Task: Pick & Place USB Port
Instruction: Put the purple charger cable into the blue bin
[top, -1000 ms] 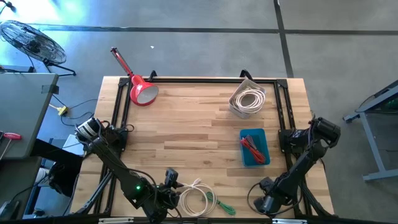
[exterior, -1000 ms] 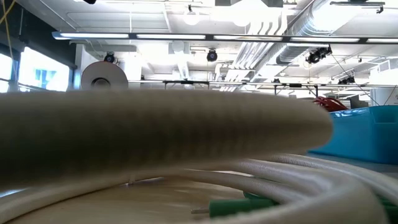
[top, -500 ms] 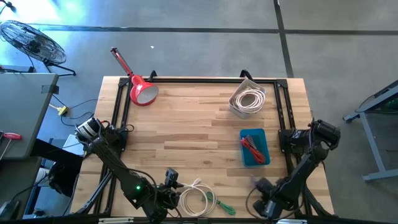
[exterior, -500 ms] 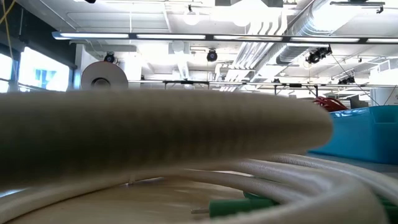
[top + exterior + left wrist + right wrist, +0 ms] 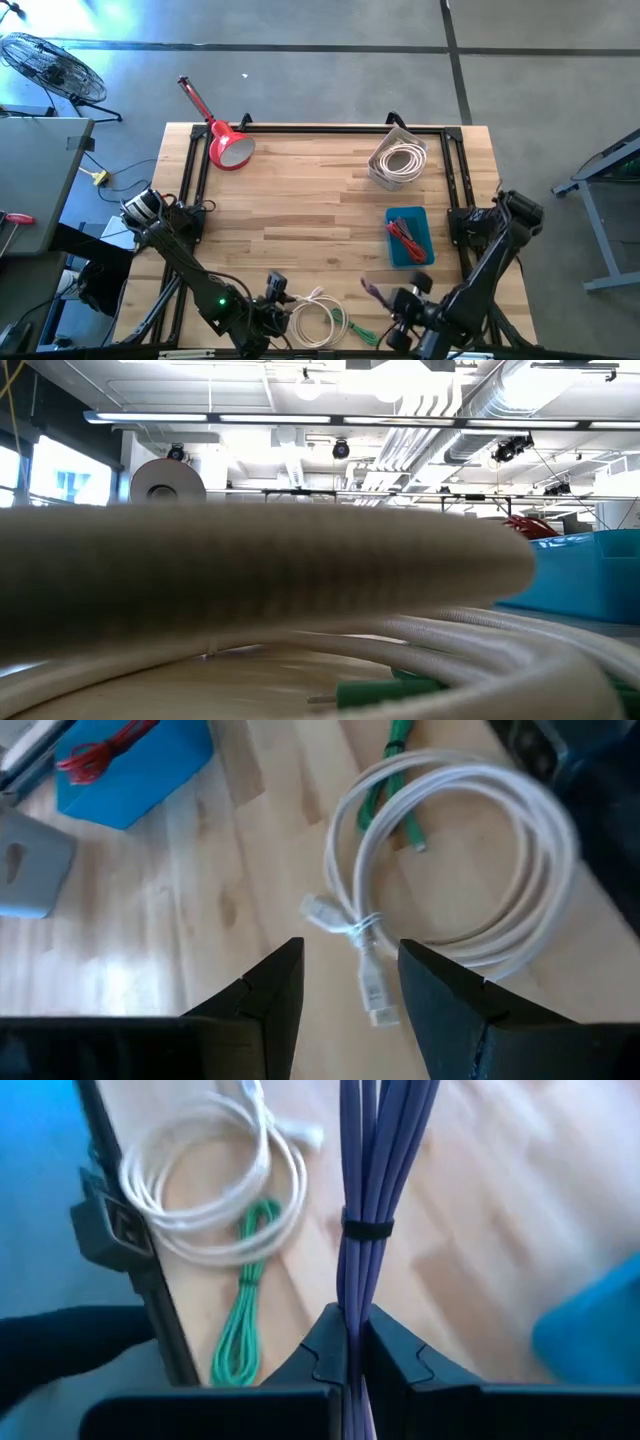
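A purple cable bundle point(image 5: 372, 1150), bound by a black tie point(image 5: 366, 1229), sticks out of my right gripper point(image 5: 355, 1328), which is shut on it above the table's near edge point(image 5: 388, 300). Past it lie a white cable coil point(image 5: 215, 1175) and a green cable point(image 5: 240, 1330) flat on the wood. My left gripper point(image 5: 350, 985) is open and hovers low at the near edge, beside the white coil point(image 5: 455, 870). The coil's tied connectors point(image 5: 368, 975) lie just beyond its fingertips. The white coil point(image 5: 260, 575) fills the low view. My right gripper pinches the purple cable bundle between its two fingers, just below the black tie point(image 5: 356, 1295). The strands run straight out along the fingers. The bundle point(image 5: 372, 291) is lifted clear of the table.
A blue bin point(image 5: 408, 237) holding a red cable stands right of centre. A grey bin point(image 5: 400, 160) with a white cable sits at the far right, and a red lamp point(image 5: 230, 148) at the far left corner. A black frame point(image 5: 320, 128) borders the table. Bare wood lies in the middle.
My right gripper has travelled along the near edge toward the table's left, toward the white coil, having shut on the purple bundle. The bundle, hidden a second ago in the high view, now shows sticking out ahead of the gripper.
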Controlling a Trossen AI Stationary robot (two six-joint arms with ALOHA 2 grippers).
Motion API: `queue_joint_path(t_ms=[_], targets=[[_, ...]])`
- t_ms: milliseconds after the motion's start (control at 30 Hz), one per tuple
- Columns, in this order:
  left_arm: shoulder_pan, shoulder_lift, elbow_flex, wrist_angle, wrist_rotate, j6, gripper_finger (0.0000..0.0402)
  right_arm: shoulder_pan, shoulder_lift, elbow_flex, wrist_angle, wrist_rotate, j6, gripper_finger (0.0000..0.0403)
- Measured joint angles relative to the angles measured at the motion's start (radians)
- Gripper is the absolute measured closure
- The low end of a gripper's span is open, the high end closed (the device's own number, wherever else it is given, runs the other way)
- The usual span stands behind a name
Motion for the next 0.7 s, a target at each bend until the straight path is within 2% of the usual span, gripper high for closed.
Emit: queue_joint_path(t_ms=[167, 300, 433, 567, 700], targets=[[0.0, 0.0, 0.0, 0.037, 0.015, 0.001, 0.0244, -0.073, -0.001, 0.082, -0.081, 0.035, -0.217, 0.0395], [0.0, 0.0, 0.0, 0.028, -0.03, 0.013, 0.0244, -0.145, -0.001, 0.119, -0.164, 0.025, -0.338, 0.0395], [0.001, 0.0, 0.0, 0.029, -0.106, 0.098, 0.0244, -0.224, -0.004, 0.133, -0.247, 0.019, -0.421, 0.0394], [0.001, 0.0, 0.0, 0.024, -0.228, 0.182, 0.0244, -0.304, -0.03, 0.122, -0.335, 0.022, -0.406, 0.0395], [0.001, 0.0, 0.0, -0.019, -0.303, 0.196, 0.0244, -0.371, -0.067, 0.102, -0.48, -0.009, -0.261, 0.0395]])
